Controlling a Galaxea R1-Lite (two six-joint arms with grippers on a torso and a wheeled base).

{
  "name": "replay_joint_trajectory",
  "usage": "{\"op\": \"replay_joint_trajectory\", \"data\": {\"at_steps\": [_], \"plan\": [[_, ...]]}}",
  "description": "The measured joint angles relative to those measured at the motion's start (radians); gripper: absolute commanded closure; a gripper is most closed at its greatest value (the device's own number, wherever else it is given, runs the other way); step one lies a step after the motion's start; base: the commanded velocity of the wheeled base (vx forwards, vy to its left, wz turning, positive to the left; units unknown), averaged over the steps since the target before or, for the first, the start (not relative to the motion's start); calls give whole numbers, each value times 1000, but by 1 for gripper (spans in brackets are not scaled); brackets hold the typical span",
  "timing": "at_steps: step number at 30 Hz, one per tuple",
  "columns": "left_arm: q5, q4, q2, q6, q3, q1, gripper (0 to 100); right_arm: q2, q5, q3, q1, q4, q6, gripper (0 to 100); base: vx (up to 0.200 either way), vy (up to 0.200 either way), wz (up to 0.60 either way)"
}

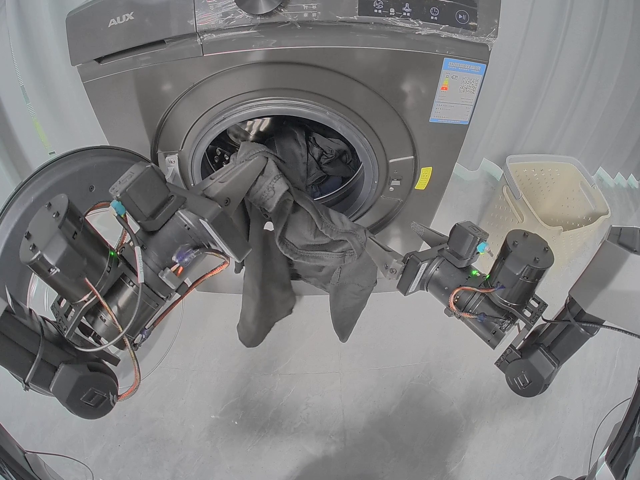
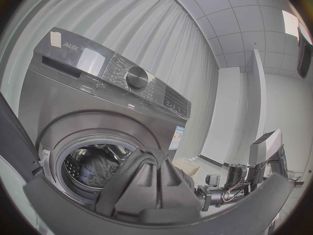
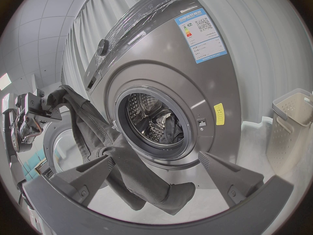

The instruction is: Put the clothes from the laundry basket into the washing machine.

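- Pale grey floor (image 1: 400, 395); silver front-loading washing machine (image 1: 280, 81) with dark clothes (image 1: 320, 155) in its drum;
- cream perforated plastic laundry basket (image 1: 567, 195) just beside it, on the right;
- left gripper (image 1: 248, 166) clenched on dark grey garment (image 1: 313, 241), which hangs before the opening; right gripper (image 1: 393, 235) spread apart, one finger touching the garment.

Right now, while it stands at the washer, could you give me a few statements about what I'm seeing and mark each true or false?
1. The washing machine has its door swung open. True.
2. The left gripper is shut on a dark grey garment at the drum opening. True.
3. The drum is bare inside. False: dark clothes already lie in it.
4. The right gripper is clamped on the garment. False: its fingers are spread apart, and the cloth only drapes against one.
5. The laundry basket sits on top of the machine. False: it stands on the floor at the machine's right.
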Motion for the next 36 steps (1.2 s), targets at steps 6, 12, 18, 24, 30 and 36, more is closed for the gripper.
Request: {"op": "replay_joint_trajectory", "data": {"at_steps": [6, 12, 18, 24, 30, 36], "plan": [[0, 0, 1, 0, 0, 2, 100, 6, 5, -9, 9, -10, 5, 100, 0, 0, 0], [0, 0, 1, -1, 0, 3, 100, 9, 6, -2, 12, -16, 5, 100, 0, 0, 0], [0, 0, 1, -2, 0, 9, 100, -12, 4, -2, 5, -16, 3, 100, 0, 0, 0], [0, 0, -1, -4, 3, 24, 100, -100, -4, -20, -4, -9, 3, 100, 0, 0, 0], [2, 0, -11, -4, 5, 41, 100, -188, -13, -55, -10, -6, -2, 100, 0, 0, 0], [13, 0, -22, 0, 4, 52, 100, -243, -12, -68, -11, -1, -7, 100, 0, 0, 0]]}}
